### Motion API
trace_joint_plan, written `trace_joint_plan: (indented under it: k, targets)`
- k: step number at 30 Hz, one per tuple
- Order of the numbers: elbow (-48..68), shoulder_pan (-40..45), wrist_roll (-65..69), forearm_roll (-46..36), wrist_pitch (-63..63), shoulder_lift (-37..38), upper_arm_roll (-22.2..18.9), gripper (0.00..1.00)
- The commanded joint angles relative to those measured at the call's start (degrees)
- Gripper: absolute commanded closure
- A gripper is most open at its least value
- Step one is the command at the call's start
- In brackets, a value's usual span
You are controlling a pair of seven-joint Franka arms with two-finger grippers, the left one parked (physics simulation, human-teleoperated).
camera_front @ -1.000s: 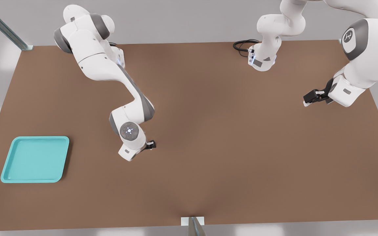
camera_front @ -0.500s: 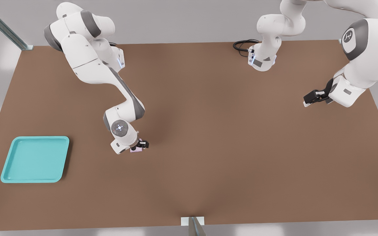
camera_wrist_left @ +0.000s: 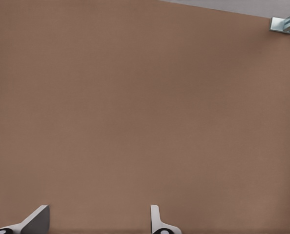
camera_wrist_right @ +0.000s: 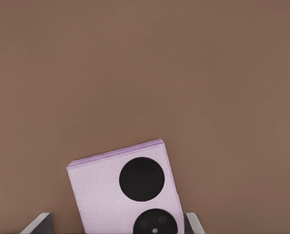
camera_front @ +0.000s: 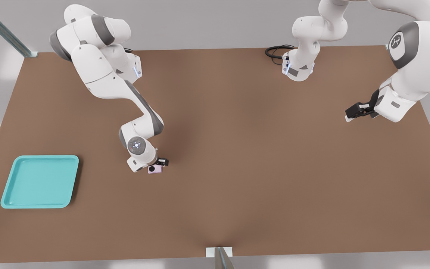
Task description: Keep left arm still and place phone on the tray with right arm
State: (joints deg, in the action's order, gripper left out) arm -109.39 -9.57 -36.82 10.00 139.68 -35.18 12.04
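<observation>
My pincer [camera_front: 157,165] is open around one phone [camera_front: 155,169] mid-worktop [camera_front: 259,168]; one tray [camera_front: 40,181] waits at nine o'clock, well apart.

Matt surfaces, leather-look phone

You see the phone [camera_wrist_right: 120,192] with a fine pebbled, leather-like pink skin and glossy black lenses at the black plastic-looking gripper [camera_wrist_right: 116,225]; tray [camera_front: 39,181] smooth plastic, table [camera_front: 259,168] matt brown.

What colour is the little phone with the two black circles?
Pale pink, clearest in the right wrist view: the phone sits between the pincer fingers, far from the tray.
</observation>
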Motion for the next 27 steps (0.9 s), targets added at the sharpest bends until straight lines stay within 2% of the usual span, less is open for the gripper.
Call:
trace_joint_plan:
  k: [1,6,11,27]
  targets:
    - [0.0,0.0,0.2,-0.1,1.2,-0.3,0.0,0.0]
    - [0.1,0.2,13.1,0.5,1.0,0.0,0.0,0.0]
    - [0.4,0.2,17.3,2.3,1.0,-0.6,-0.5,0.0]
    - [0.4,2.2,18.4,2.4,2.3,-1.9,-0.3,0.0]
